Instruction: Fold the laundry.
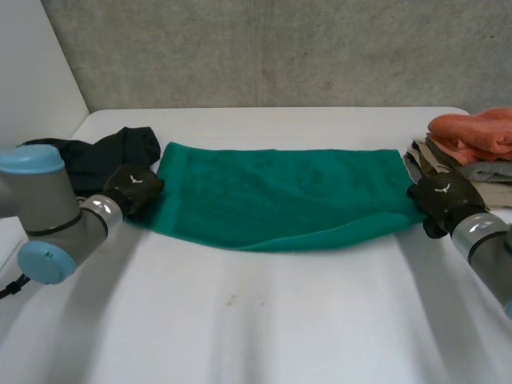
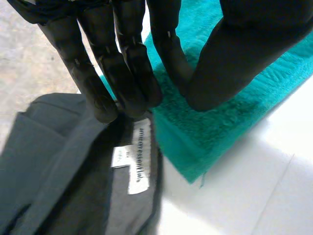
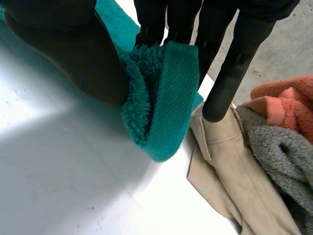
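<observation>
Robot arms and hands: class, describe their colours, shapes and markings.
Left arm and right arm: grey rounded tubes; light-blue round caps on the left. Left hand and right hand: black, thick fingers, broad thumb, small white mark on the back.

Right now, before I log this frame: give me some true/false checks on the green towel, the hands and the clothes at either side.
1. The right hand pinches one end of the green towel between thumb and fingers. True.
2. The dark garment lies beside the right hand. False: it lies by the left hand, at the towel's other end.
3. An orange towel tops the pile next to the right hand. True.
4. The green towel hangs over the table edge. False: it lies across the tabletop between the two hands.
5. A white label on the dark garment shows at the left hand's fingertips. True.
</observation>
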Motion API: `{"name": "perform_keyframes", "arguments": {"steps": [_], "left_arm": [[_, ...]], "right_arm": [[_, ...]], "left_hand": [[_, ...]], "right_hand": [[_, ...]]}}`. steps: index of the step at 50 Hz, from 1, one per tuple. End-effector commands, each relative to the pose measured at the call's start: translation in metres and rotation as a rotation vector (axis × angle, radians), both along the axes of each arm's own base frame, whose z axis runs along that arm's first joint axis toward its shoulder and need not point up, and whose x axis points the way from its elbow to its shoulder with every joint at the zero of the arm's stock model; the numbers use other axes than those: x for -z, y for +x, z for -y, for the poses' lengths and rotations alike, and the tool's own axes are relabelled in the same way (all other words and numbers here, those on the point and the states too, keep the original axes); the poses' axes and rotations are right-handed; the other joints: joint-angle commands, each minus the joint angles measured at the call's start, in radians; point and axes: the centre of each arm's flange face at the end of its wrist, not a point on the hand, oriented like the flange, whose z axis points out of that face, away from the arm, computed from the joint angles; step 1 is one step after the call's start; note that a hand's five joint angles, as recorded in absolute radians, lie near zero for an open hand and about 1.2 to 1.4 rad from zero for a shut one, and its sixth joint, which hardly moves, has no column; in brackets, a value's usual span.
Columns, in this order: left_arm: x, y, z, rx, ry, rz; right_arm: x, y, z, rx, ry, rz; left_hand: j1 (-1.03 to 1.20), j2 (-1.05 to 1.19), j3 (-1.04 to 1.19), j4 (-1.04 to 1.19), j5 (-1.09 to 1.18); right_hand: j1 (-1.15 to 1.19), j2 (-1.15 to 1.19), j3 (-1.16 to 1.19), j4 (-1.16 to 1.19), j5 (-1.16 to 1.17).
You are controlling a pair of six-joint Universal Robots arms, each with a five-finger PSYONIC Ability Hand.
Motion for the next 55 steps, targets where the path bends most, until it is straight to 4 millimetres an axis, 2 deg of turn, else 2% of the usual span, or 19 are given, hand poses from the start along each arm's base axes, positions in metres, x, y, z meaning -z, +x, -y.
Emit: {"name": "perform_keyframes", "arguments": {"steps": [1,2,5,6,8,10,12,13,16,17,21,26,32,40,49,55], "left_arm": [[-0.064,0.01,-0.04,-0.044,0.024,0.016],[-0.081,0.012,-0.054,-0.043,0.032,0.02],[-0.104,0.015,-0.075,-0.042,0.04,0.021],[-0.113,0.018,-0.089,-0.037,0.051,0.024],[-0.116,0.019,-0.1,-0.028,0.069,0.023],[-0.11,0.017,-0.109,0.006,0.072,0.015],[-0.101,0.014,-0.108,0.037,0.063,0.0],[-0.09,0.012,-0.106,0.064,0.058,-0.008],[-0.064,0.009,-0.098,0.084,0.078,-0.009],[-0.048,0.01,-0.091,0.077,0.1,-0.009],[-0.02,0.006,-0.082,0.09,0.15,-0.009],[-0.007,0.003,-0.063,0.09,0.152,-0.008],[0.0,-0.003,-0.037,0.093,0.118,-0.011],[0.002,-0.008,-0.015,0.098,0.069,-0.018],[0.011,-0.018,-0.005,0.119,0.044,-0.017],[0.01,-0.023,0.005,0.125,-0.014,-0.029]], "right_arm": [[-0.058,-0.003,-0.026,-0.021,0.075,-0.064],[-0.066,-0.003,-0.03,-0.026,0.077,-0.073],[-0.095,-0.003,-0.043,-0.043,0.068,-0.101],[-0.1,-0.003,-0.046,-0.052,0.067,-0.107],[-0.106,-0.003,-0.052,-0.057,0.067,-0.112],[-0.105,-0.002,-0.055,-0.066,0.077,-0.123],[-0.101,-0.001,-0.055,-0.065,0.085,-0.118],[-0.093,0.001,-0.053,-0.071,0.1,-0.114],[-0.077,0.006,-0.047,-0.078,0.118,-0.113],[-0.066,0.007,-0.042,-0.073,0.127,-0.108],[-0.05,0.008,-0.036,-0.058,0.138,-0.077],[-0.042,0.006,-0.034,-0.043,0.147,-0.056],[-0.03,0.006,-0.035,-0.044,0.156,-0.053],[-0.02,0.006,-0.036,-0.045,0.175,-0.056],[-0.008,0.007,-0.037,-0.053,0.21,-0.062],[-0.004,0.008,-0.039,-0.057,0.225,-0.067]], "left_hand": [[0.242,0.202,0.207,0.199,0.23],[0.242,0.202,0.207,0.199,0.23],[0.242,0.202,0.207,0.199,0.23],[0.242,0.202,0.207,0.199,0.23],[0.242,0.202,0.207,0.199,0.23],[0.242,0.202,0.207,0.199,0.23],[-0.178,-0.218,-0.212,-0.22,-0.19],[-0.491,-0.532,-0.526,-0.534,-0.503],[-0.509,-0.55,-0.544,-0.552,-0.521],[-0.526,-0.567,-0.561,-0.569,-0.538],[-0.579,-0.62,-0.614,-0.622,-0.591],[-0.577,-0.617,-0.611,-0.619,-0.589],[-0.565,-0.605,-0.6,-0.608,-0.577],[-0.509,-0.55,-0.544,-0.552,-0.521],[-0.465,-0.506,-0.5,-0.508,-0.477],[-0.397,-0.438,-0.432,-0.44,-0.409]], "right_hand": [[0.274,0.215,0.202,0.196,0.236],[0.274,0.215,0.202,0.196,0.236],[0.274,0.215,0.202,0.196,0.236],[0.274,0.215,0.202,0.196,0.236],[0.274,0.215,0.202,0.196,0.236],[0.274,0.215,0.202,0.196,0.236],[0.274,0.215,0.202,0.196,0.236],[0.274,0.215,0.202,0.196,0.236],[0.274,0.215,0.202,0.196,0.236],[0.274,0.215,0.202,0.196,0.236],[0.274,0.215,0.202,0.196,0.236],[0.274,0.215,0.202,0.196,0.236],[0.274,0.215,0.202,0.196,0.236],[0.274,0.215,0.202,0.196,0.236],[0.274,0.215,0.202,0.196,0.236],[0.274,0.215,0.202,0.196,0.236]]}}
